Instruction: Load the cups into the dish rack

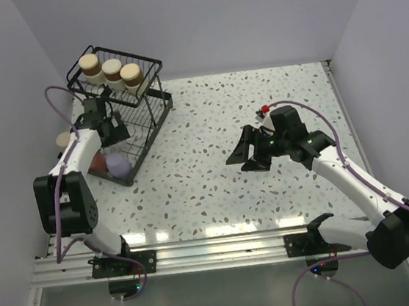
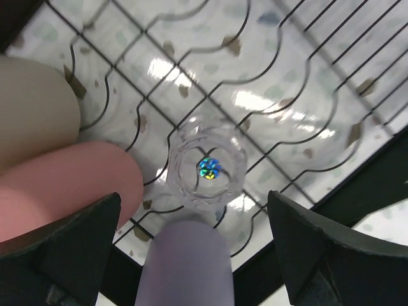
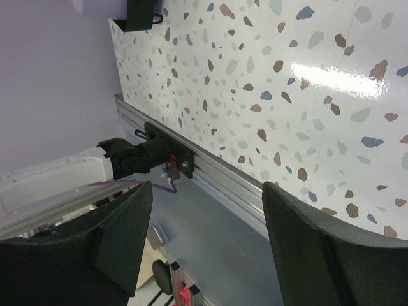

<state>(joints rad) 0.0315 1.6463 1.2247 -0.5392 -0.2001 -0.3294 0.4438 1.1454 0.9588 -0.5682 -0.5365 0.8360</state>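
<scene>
Across most of the top view, your desk point(image 1: 273, 108) is a glossy white slab speckled with brown, blue and grey chips. At upper left stands the dish rack point(image 1: 154, 113), thin black wire, its floor a grid crossed by wavy rods. The left gripper point(image 1: 109, 127) reaches inside it, its fingers point(image 2: 70, 255) spread wide and grasping nothing. Right of centre, the right gripper point(image 1: 243, 156) hangs over bare desk, black wedge fingers point(image 3: 319, 248) parted and empty. Three round cups point(image 1: 112, 67) line the top basket. In the left wrist view, a smooth matte tan cup point(image 2: 32, 108), pink cup point(image 2: 64, 185) and lavender cup point(image 2: 185, 261) crowd the left and bottom edges around an upright, ridged clear glass cup point(image 2: 207, 167) at centre.
</scene>
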